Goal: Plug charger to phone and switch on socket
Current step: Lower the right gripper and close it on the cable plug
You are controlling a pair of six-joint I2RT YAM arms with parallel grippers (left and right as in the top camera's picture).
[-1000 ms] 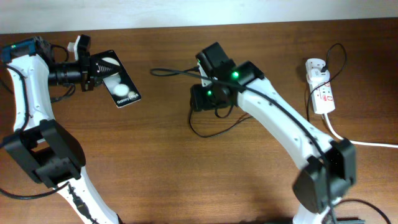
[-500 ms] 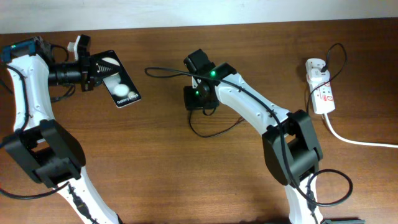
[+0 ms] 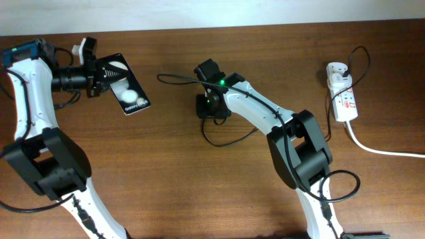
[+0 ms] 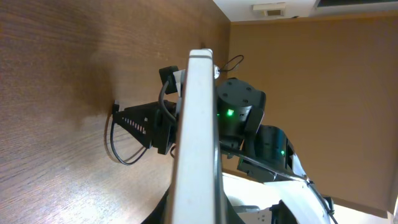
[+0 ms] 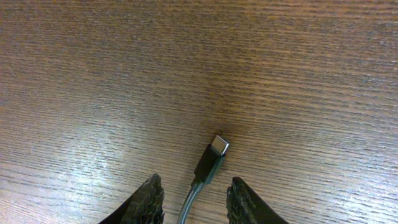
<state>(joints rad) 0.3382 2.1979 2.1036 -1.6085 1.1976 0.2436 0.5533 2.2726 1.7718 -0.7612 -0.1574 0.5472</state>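
Observation:
My left gripper (image 3: 99,78) is shut on the phone (image 3: 126,86), a black smartphone with two round reflections, held at the far left. In the left wrist view the phone (image 4: 196,137) shows edge-on. The charger, a thin black cable (image 3: 229,138), loops on the table at the centre and runs right to a white plug adapter (image 3: 337,72) in the socket (image 3: 344,101). My right gripper (image 3: 211,106) is open and low over the table. In the right wrist view its fingers (image 5: 196,186) straddle the cable just behind the connector tip (image 5: 214,155), not closed on it.
The socket's thick white cord (image 3: 382,151) runs off the right edge. A black cable loop (image 3: 161,77) lies between the phone and the right gripper. The right arm (image 3: 265,119) stretches across the middle of the wooden table (image 3: 166,179).
The right gripper has shifted a little to the left and the right arm has swung round behind it. The left arm and the phone have not moved.

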